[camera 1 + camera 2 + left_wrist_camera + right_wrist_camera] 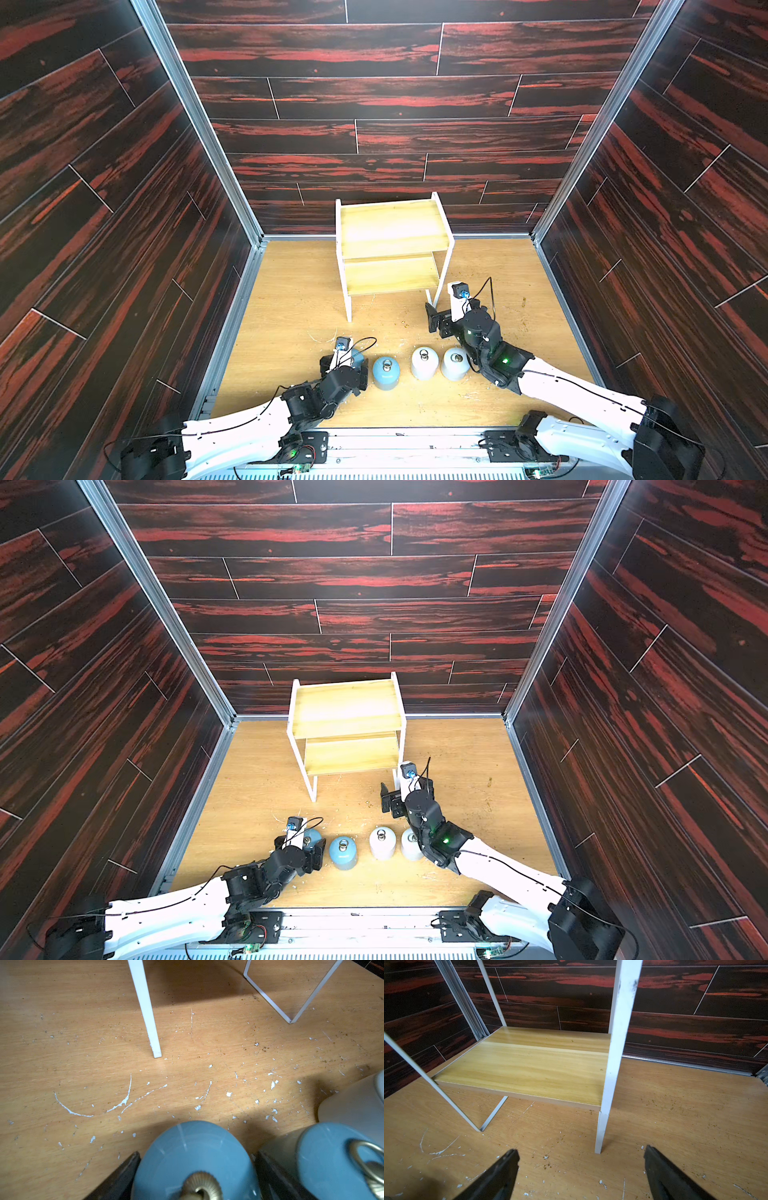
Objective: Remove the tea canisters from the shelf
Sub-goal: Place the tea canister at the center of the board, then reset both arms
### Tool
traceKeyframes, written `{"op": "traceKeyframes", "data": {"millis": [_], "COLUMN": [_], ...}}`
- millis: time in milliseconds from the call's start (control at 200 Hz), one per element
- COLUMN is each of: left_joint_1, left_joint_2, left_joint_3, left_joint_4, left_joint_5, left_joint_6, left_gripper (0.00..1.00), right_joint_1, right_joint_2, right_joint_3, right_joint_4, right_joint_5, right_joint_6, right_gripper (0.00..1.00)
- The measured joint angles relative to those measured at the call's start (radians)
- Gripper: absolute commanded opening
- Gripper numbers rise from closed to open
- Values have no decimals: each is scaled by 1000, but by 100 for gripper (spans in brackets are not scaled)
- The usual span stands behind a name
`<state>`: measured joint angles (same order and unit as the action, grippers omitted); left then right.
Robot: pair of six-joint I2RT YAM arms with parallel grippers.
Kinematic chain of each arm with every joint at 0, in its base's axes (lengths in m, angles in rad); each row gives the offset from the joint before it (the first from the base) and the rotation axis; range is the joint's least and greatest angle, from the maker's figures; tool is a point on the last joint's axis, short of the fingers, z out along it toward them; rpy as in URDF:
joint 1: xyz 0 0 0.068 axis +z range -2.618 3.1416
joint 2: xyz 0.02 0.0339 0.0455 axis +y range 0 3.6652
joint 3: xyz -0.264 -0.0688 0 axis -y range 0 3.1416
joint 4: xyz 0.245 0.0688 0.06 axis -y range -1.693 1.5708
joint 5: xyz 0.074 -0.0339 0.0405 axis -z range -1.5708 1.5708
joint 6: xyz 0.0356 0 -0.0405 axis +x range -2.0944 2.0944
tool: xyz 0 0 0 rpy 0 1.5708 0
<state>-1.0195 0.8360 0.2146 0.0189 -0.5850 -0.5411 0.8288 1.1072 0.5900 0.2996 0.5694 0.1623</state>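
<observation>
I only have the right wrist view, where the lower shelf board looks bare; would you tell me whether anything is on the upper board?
Observer: No; in both top views the shelf's upper board is bare as well.
Operator: Thank you. Where are the canisters?
Observer: All four stand upright in a row on the table in front of the shelf: the leftmost blue canister, the second blue canister, the first white canister and the rightmost white canister.
Operator: And the left arm?
Observer: The left gripper's fingers flank the leftmost blue canister; whether they press it, I cannot tell.
</observation>
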Motion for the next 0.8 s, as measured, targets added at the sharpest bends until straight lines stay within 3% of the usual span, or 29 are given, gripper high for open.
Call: {"op": "traceKeyframes", "data": {"millis": [802], "left_joint_1": [0], "left_joint_2": [-91], "left_joint_3": [154], "left_joint_4": [-150], "left_joint_5": [14], "left_joint_6": [122], "left_gripper": [88], "right_joint_1": [-12], "right_joint_2": [-5], "right_joint_3": [0], "right_joint_4": [-21], "right_joint_5": [-39], "right_joint_6": [-23], "right_gripper": [98]}}
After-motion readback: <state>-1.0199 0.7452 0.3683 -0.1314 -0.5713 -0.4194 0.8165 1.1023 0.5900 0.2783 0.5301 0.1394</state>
